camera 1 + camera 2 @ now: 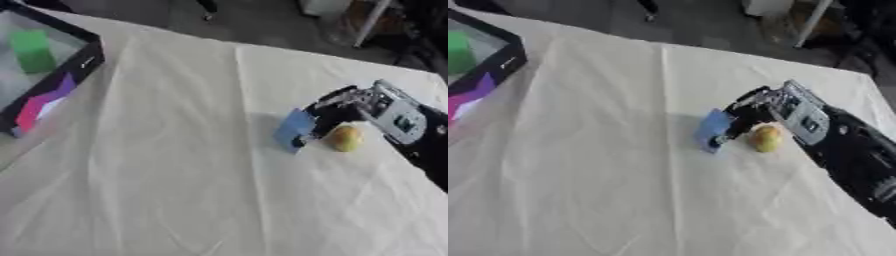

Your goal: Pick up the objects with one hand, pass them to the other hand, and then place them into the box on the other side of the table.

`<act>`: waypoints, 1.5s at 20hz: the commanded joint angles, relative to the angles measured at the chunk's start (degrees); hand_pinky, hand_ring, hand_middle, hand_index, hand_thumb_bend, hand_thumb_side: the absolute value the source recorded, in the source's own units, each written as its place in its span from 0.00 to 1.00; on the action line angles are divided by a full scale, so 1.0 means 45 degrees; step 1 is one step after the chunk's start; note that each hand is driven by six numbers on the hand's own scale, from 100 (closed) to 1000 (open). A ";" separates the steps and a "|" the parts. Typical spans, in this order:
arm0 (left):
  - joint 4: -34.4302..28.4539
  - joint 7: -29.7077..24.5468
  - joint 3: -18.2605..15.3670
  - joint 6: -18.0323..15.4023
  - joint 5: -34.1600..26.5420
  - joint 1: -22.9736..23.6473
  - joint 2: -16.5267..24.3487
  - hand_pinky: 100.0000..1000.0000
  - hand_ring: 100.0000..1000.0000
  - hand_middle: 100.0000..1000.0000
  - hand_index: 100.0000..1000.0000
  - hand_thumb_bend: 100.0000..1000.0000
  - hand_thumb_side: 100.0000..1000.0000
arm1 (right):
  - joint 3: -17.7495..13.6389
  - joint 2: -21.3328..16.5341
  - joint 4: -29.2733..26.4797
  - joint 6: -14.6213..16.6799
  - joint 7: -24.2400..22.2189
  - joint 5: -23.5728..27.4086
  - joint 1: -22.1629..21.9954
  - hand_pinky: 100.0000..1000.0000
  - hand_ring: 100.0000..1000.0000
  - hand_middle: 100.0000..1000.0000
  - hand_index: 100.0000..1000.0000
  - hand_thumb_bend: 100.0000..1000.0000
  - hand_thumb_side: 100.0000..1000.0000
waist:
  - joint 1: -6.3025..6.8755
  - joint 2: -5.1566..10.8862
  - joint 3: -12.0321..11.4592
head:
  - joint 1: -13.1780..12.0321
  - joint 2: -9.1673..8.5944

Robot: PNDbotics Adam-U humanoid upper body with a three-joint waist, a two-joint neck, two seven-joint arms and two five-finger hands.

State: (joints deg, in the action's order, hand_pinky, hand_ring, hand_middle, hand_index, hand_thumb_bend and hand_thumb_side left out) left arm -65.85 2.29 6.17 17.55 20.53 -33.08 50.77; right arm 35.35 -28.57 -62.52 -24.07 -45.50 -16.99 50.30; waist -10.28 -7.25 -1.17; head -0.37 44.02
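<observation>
Blue block (294, 129) looks light and rigid; your right hand (363, 106) has its fingers (325, 116) open at its flat faces.

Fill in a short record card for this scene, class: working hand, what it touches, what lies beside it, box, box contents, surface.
Working hand: right hand, fingers open at blue block
Beside it: yellow round object on the cloth
Box: black-rimmed box, far left
Box contents: green block
Surface: white tablecloth
Left hand: not in view
</observation>
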 commanded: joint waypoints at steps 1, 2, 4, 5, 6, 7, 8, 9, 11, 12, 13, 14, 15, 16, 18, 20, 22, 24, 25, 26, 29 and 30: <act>-0.0182 0.0079 -0.0175 0.0014 -0.0021 -0.0134 0.0305 0.91 0.71 0.63 0.72 0.00 0.44 | -0.0182 -0.0224 -0.0042 -0.0349 0.0006 -0.0288 0.0085 0.92 0.88 0.87 0.94 0.36 0.29 | 0.0071 0.0080 0.0004 | 0.0046 0.0022; -0.0180 0.0082 -0.0174 0.0017 -0.0022 -0.0128 0.0304 0.91 0.71 0.63 0.72 0.00 0.44 | -0.0194 -0.0214 -0.0043 -0.0433 0.0093 -0.0354 0.0064 0.91 0.87 0.86 0.93 0.38 0.29 | 0.0074 0.0074 0.0005 | 0.0063 0.0022; -0.0174 0.0089 -0.0172 0.0025 -0.0019 -0.0114 0.0300 0.91 0.71 0.63 0.72 0.00 0.44 | -0.0211 -0.0194 -0.0065 -0.0610 0.0273 -0.0438 0.0011 0.91 0.86 0.84 0.92 0.37 0.29 | 0.0077 0.0060 0.0010 | 0.0100 0.0022; -0.0170 0.0094 -0.0173 0.0030 -0.0016 -0.0109 0.0301 0.91 0.71 0.63 0.72 0.00 0.44 | -0.0217 -0.0194 -0.0080 -0.0691 0.0351 -0.0443 -0.0013 0.90 0.85 0.83 0.92 0.37 0.29 | 0.0077 0.0052 0.0014 | 0.0116 0.0022; -0.0170 0.0101 -0.0174 0.0032 -0.0016 -0.0107 0.0300 0.91 0.71 0.63 0.72 0.00 0.43 | -0.0229 -0.0197 -0.0098 -0.0781 0.0441 -0.0440 -0.0039 0.90 0.85 0.81 0.90 0.37 0.29 | 0.0079 0.0043 0.0018 | 0.0132 0.0022; -0.0171 0.0107 -0.0172 0.0034 -0.0014 -0.0106 0.0297 0.91 0.71 0.63 0.72 0.00 0.43 | -0.0238 -0.0199 -0.0121 -0.0879 0.0545 -0.0440 -0.0067 0.90 0.84 0.80 0.90 0.37 0.29 | 0.0082 0.0034 0.0019 | 0.0147 0.0022; -0.0170 0.0112 -0.0172 0.0037 -0.0012 -0.0104 0.0294 0.91 0.71 0.63 0.72 0.00 0.43 | -0.0241 -0.0197 -0.0149 -0.0977 0.0652 -0.0448 -0.0091 0.89 0.84 0.78 0.88 0.38 0.29 | 0.0086 0.0025 0.0021 | 0.0158 0.0022; -0.0168 0.0115 -0.0171 0.0041 -0.0010 -0.0101 0.0294 0.91 0.71 0.63 0.72 0.00 0.43 | -0.0240 -0.0195 -0.0174 -0.1068 0.0752 -0.0464 -0.0108 0.89 0.83 0.77 0.88 0.37 0.29 | 0.0090 0.0018 0.0023 | 0.0165 0.0022; -0.0167 0.0126 -0.0174 0.0045 -0.0009 -0.0100 0.0294 0.91 0.71 0.63 0.72 0.00 0.43 | -0.0243 -0.0198 -0.0224 -0.1203 0.0938 -0.0515 -0.0138 0.89 0.83 0.75 0.86 0.37 0.28 | 0.0098 0.0004 0.0026 | 0.0178 0.0022; -0.0168 0.0130 -0.0174 0.0046 -0.0009 -0.0099 0.0295 0.91 0.71 0.63 0.72 0.00 0.43 | -0.0237 -0.0201 -0.0251 -0.1240 0.1011 -0.0552 -0.0148 0.88 0.83 0.74 0.85 0.38 0.28 | 0.0102 0.0000 0.0027 | 0.0181 0.0022; -0.0170 0.0134 -0.0175 0.0047 -0.0009 -0.0097 0.0296 0.91 0.71 0.63 0.72 0.00 0.43 | -0.0232 -0.0202 -0.0271 -0.1272 0.1074 -0.0607 -0.0159 0.88 0.82 0.73 0.85 0.39 0.26 | 0.0105 -0.0003 0.0028 | 0.0183 0.0022; -0.0172 0.0137 -0.0175 0.0048 -0.0008 -0.0094 0.0299 0.91 0.71 0.63 0.72 0.00 0.43 | -0.0231 -0.0203 -0.0282 -0.1313 0.1134 -0.0682 -0.0171 0.88 0.82 0.73 0.84 0.40 0.25 | 0.0107 -0.0005 0.0028 | 0.0188 0.0022; -0.0172 0.0141 -0.0177 0.0050 -0.0006 -0.0091 0.0302 0.91 0.71 0.63 0.72 0.00 0.43 | -0.0235 -0.0202 -0.0288 -0.1357 0.1178 -0.0745 -0.0183 0.87 0.82 0.72 0.83 0.40 0.24 | 0.0110 -0.0006 0.0030 | 0.0191 0.0022; -0.0171 0.0144 -0.0178 0.0053 -0.0003 -0.0087 0.0304 0.91 0.71 0.63 0.72 0.00 0.43 | -0.0239 -0.0203 -0.0292 -0.1400 0.1205 -0.0790 -0.0191 0.87 0.81 0.72 0.83 0.41 0.23 | 0.0111 -0.0007 0.0031 | 0.0193 0.0022; -0.0169 0.0147 -0.0181 0.0055 -0.0001 -0.0076 0.0307 0.91 0.71 0.63 0.72 0.00 0.43 | -0.0239 -0.0212 -0.0300 -0.1464 0.1210 -0.0842 -0.0191 0.87 0.80 0.71 0.83 0.45 0.19 | 0.0110 -0.0008 0.0036 | 0.0201 0.0022; -0.0164 0.0145 -0.0179 0.0055 0.0000 -0.0067 0.0300 0.91 0.71 0.63 0.72 0.00 0.43 | -0.0239 -0.0209 -0.0316 -0.1519 0.1200 -0.0879 -0.0187 0.86 0.79 0.71 0.82 0.47 0.16 | 0.0110 -0.0009 0.0038 | 0.0214 0.0022; -0.0159 0.0146 -0.0183 0.0059 -0.0002 -0.0061 0.0294 0.91 0.71 0.63 0.72 0.00 0.43 | -0.0266 -0.0189 -0.0325 -0.1617 0.1268 -0.0904 -0.0189 0.85 0.78 0.68 0.79 0.48 0.14 | 0.0115 -0.0013 0.0039 | 0.0234 0.0022; -0.0161 0.0154 -0.0188 0.0061 -0.0009 -0.0056 0.0298 0.91 0.71 0.63 0.72 0.00 0.43 | -0.0335 -0.0189 -0.0337 -0.1784 0.1504 -0.0903 -0.0207 0.84 0.75 0.64 0.75 0.48 0.10 | 0.0125 -0.0014 0.0041 | 0.0238 0.0022; -0.0161 0.0158 -0.0190 0.0063 -0.0013 -0.0047 0.0304 0.91 0.71 0.63 0.72 0.00 0.43 | -0.0380 -0.0224 -0.0353 -0.1913 0.1714 -0.0887 -0.0218 0.82 0.73 0.61 0.72 0.46 0.10 | 0.0132 -0.0012 0.0045 | 0.0230 0.0022; -0.0160 0.0162 -0.0191 0.0065 -0.0016 -0.0029 0.0317 0.91 0.71 0.63 0.72 0.00 0.43 | -0.0435 -0.0306 -0.0380 -0.2071 0.1956 -0.0853 -0.0218 0.80 0.72 0.59 0.70 0.43 0.08 | 0.0137 -0.0008 0.0056 | 0.0213 0.0022; -0.0135 0.0196 -0.0230 0.0087 -0.0034 0.0071 0.0390 0.91 0.71 0.63 0.72 0.00 0.43 | -0.0770 -0.0740 -0.0563 -0.2764 0.2874 -0.0684 -0.0130 0.77 0.66 0.51 0.61 0.31 0.00 | 0.0135 0.0025 0.0137 | 0.0125 0.0022; -0.0131 0.0213 -0.0246 0.0094 -0.0049 0.0099 0.0407 0.91 0.71 0.63 0.72 0.00 0.43 | -0.0873 -0.0853 -0.0661 -0.3022 0.3210 -0.0548 -0.0109 0.77 0.66 0.51 0.61 0.31 0.00 | 0.0132 0.0033 0.0154 | 0.0109 0.0022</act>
State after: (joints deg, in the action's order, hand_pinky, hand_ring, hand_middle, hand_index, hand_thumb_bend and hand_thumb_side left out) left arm -65.84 2.93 5.96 17.94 20.46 -32.07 50.78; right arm 32.81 -29.46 -64.41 -35.86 -32.16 -19.94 48.60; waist -10.28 -7.27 -0.57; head 0.22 44.02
